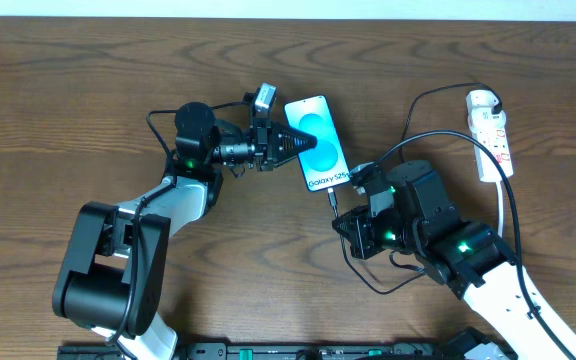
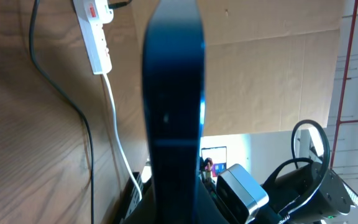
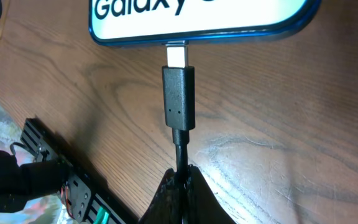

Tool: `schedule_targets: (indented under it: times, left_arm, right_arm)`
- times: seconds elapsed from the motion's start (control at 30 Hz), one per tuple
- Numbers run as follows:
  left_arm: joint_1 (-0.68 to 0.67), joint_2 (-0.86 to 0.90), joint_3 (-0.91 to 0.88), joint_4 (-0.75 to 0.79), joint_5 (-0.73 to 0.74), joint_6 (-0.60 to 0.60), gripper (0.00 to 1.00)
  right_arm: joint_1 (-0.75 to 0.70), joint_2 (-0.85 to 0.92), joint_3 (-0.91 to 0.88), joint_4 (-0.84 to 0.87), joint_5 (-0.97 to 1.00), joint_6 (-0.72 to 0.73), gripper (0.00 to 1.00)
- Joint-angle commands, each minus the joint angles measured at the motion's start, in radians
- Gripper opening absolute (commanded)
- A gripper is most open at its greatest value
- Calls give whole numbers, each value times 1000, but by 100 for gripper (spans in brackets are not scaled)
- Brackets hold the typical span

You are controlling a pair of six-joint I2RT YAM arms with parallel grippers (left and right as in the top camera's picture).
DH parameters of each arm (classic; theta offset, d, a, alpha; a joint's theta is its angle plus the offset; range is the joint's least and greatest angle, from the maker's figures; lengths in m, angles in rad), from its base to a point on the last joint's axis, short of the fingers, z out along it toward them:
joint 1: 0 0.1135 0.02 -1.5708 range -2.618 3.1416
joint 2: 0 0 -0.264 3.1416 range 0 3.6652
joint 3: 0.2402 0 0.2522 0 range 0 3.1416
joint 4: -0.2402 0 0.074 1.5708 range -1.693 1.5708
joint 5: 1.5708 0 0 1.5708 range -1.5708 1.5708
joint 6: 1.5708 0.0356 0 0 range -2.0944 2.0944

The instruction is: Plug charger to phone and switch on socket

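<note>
Brown wood-grain desk, carrying the items below. Item one: slim rectangular smartphone with a blue-teal screen and black "Galaxy" lettering, near the desk's middle and set at a slight slant. I see the left tool pinching it across one long edge. In the left wrist view the phone shows edge-on as a dark blue upright band. Item two: long thin black charger cable, ending in a black oblong connector. Its silver plug meets the phone's short lower edge, with part of the metal still showing. The right tool is pressed together on the cable just behind the connector. From there the cable loops across the desk toward the far right. Item three: white elongated power strip with red marks, lying near the far right corner, well apart from the phone. A white cord trails from one end. I cannot tell how its red switch is set.
</note>
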Motion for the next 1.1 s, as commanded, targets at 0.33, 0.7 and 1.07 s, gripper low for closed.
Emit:
schedule_targets:
  times: [0.33, 0.7, 1.07]
  left_arm:
    - [2, -7, 24, 12, 24, 22, 7]
    - [3, -7, 24, 12, 24, 45, 7]
    - [3, -7, 24, 12, 24, 60, 7]
  right_arm:
    - [6, -1, 5, 7, -2, 11, 1]
    - [6, -2, 5, -9, -18, 11, 1]
    - [6, -11, 5, -21, -18, 11, 1]
